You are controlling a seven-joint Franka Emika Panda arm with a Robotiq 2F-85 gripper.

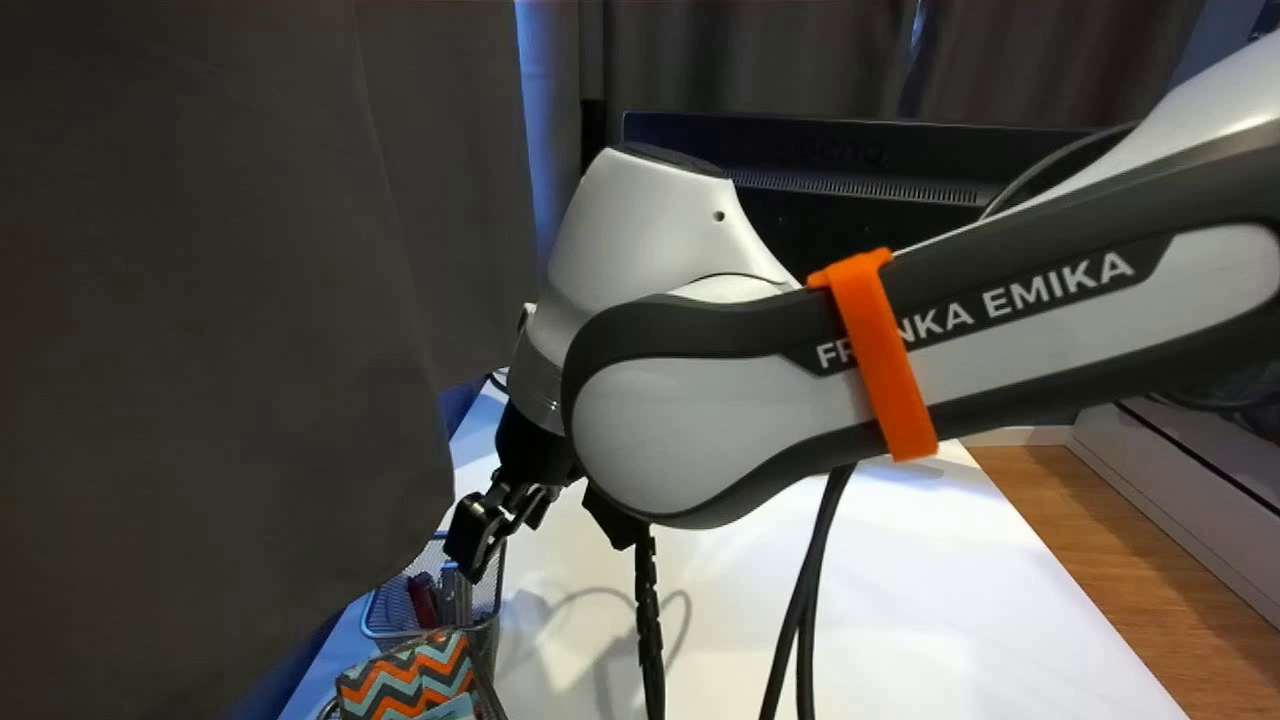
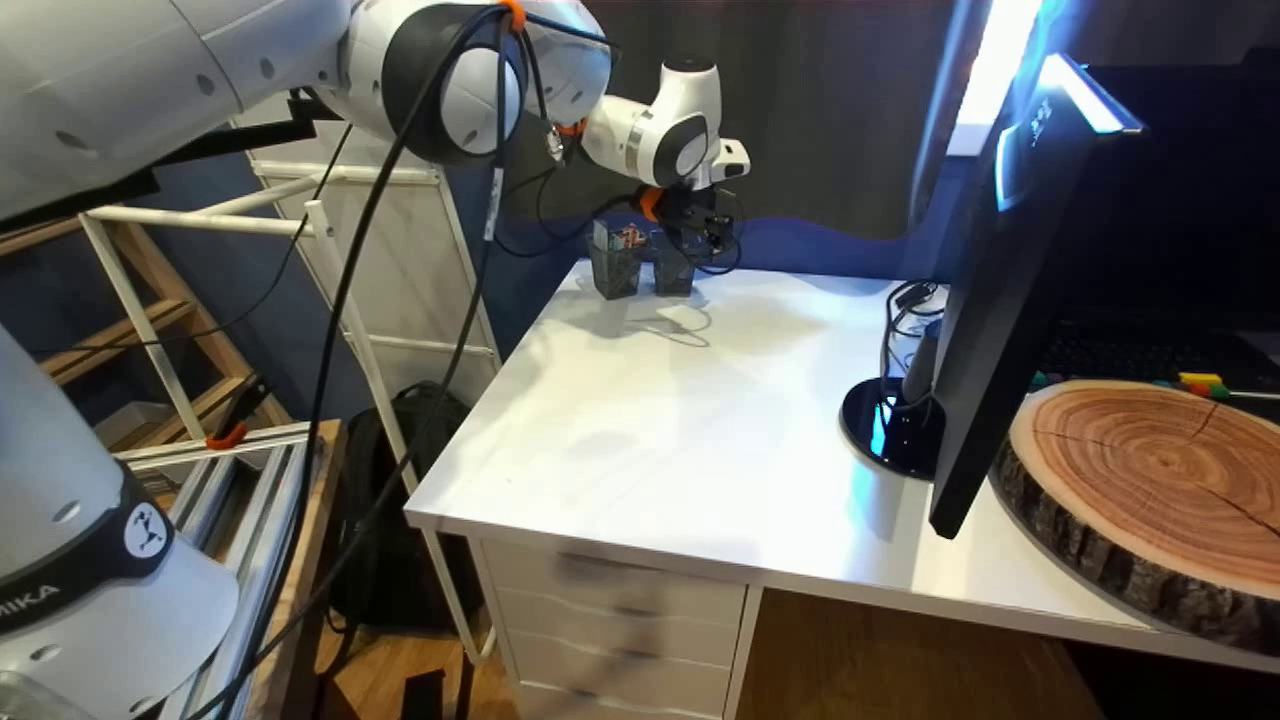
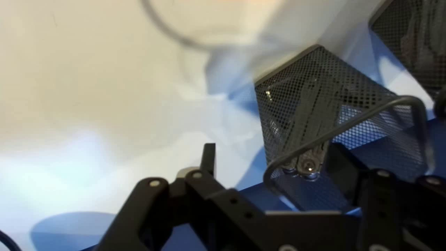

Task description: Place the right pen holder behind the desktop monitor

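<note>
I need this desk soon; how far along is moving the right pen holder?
Done: the claw is at the right pen holder. In hand: the grasp, apparently; jaws open, its rim partly between them. Remaining: gripping, lifting and setting it behind the monitor, across the desk.

A white desk (image 2: 610, 440) stood before me, with a stack of white drawers (image 2: 545, 620) under one end. Behind it hung a heavy, dark grey curtain (image 2: 830, 120); below its hem I saw a strip of deep blue wall (image 2: 820, 255). A bright white window (image 2: 995, 62) showed beside the curtain's edge, rimmed in blue. In the wrist view, the desk's surface looked warm cream, with a patch of cold, bluish shine. In an exterior view, a white tubular frame (image 2: 220, 222) and brown wooden slats (image 2: 125, 342) stood at the left. The wood-toned floor (image 1: 1120, 560) ran beside the desk to a pale skirting board (image 1: 1022, 437).
</note>
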